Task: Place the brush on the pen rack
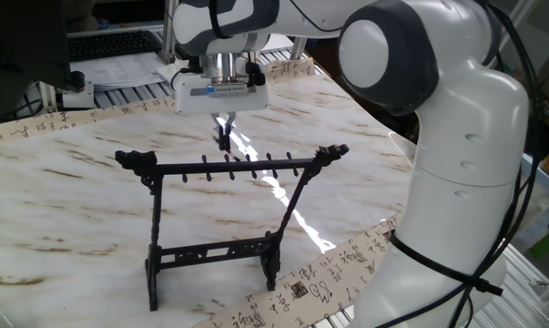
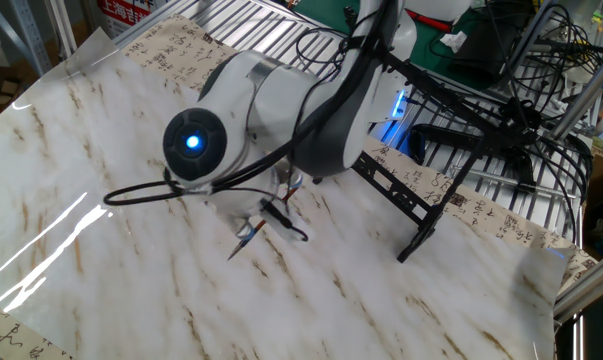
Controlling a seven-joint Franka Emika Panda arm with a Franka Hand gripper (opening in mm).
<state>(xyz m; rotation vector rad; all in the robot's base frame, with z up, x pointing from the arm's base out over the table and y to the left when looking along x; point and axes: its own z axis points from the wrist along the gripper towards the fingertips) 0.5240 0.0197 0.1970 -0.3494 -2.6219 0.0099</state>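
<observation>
— Behind the pen rack [image 1: 224,219], where did we find the brush [image 2: 249,235]?
— Pinched in the gripper [image 1: 224,137], above the table [image 1: 74,200] and clear of the rack's pegs.
— What risk did we judge?
— Slipping in that thin grip, or snagging a peg and tipping the rack.

The robot arm [image 1: 456,173] is built of thick, rounded, glossy white shells with dark grey bands and caps at the joints. A wide white column forms its body on the right. Black cables [image 1: 438,260] wrap around the lower column, and another black cable [image 2: 171,185] loops beside the wrist. A round blue light [image 2: 192,142] glows on a dark joint cap. The gripper [image 1: 223,138] has a flat white rectangular body with a silver collar above and slim black fingers below.
</observation>
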